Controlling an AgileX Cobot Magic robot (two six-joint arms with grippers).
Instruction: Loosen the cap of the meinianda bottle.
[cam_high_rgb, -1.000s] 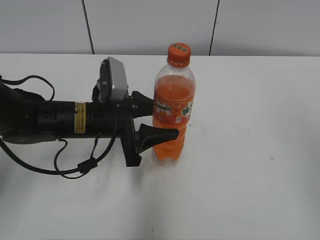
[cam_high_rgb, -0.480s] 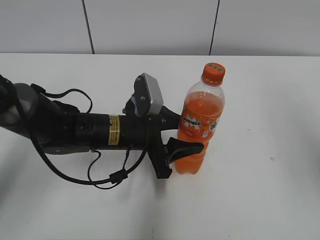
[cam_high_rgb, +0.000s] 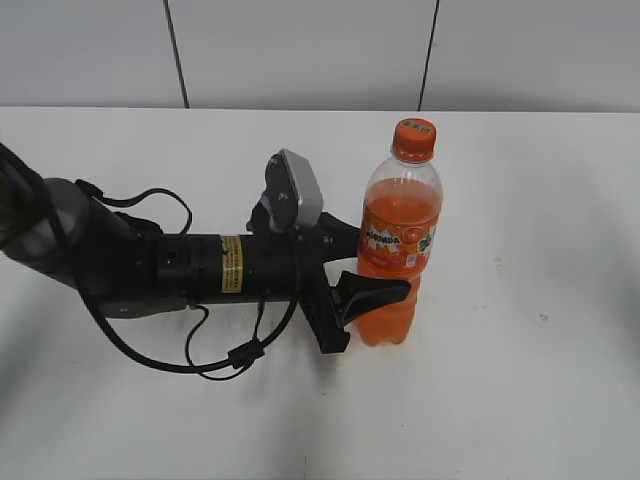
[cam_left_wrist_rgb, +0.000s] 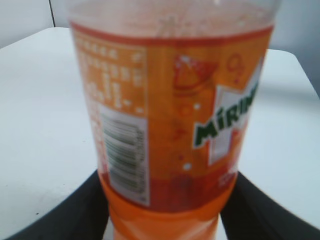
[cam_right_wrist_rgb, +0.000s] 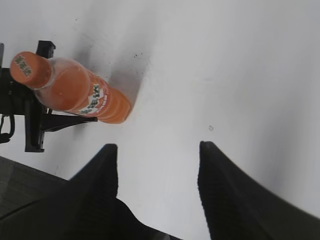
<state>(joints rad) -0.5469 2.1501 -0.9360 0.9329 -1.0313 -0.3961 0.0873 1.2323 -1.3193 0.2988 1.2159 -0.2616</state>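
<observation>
Moved: bottle (cam_high_rgb: 398, 240) got dragged right across the worktop (cam_high_rgb: 520, 380) by the left tool (cam_high_rgb: 372, 262), tipping on the way; now it's back upright and barely shifted from half a second ago, so I'd say it's parked and braced for the twist.
Left tool: pinching the bottle's lower body just under the label (cam_left_wrist_rgb: 170, 125), one finger (cam_left_wrist_rgb: 75, 210) each side, pressed on the plastic.
Right tool: (cam_right_wrist_rgb: 157, 150) spread wide, holding nothing, well above the worktop and off to the side.
Cap: (cam_high_rgb: 414, 139) still on, nothing touching it.
</observation>
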